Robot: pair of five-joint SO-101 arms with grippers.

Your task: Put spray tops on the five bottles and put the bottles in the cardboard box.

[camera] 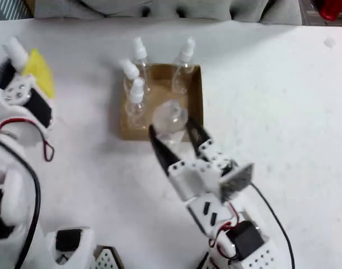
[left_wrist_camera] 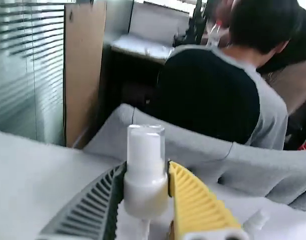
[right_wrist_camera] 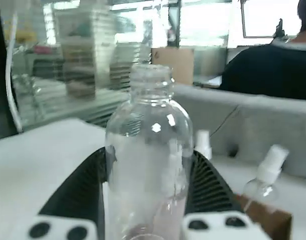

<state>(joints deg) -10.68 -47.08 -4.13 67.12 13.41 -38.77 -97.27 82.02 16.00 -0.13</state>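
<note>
In right gripper (camera: 176, 133), black jaws clamped on its sides: capless bottle (camera: 169, 119), clear, upright, at near edge of box (camera: 196, 101). Inside box, four capped bottles (camera: 136, 95), two at the back, two toward the left side, white tops up. In left gripper (camera: 20, 56), at far left of table (camera: 282, 84) and well apart from box, grey and yellow jaws clamped on spray top (left_wrist_camera: 145, 165), nozzle up.
</note>
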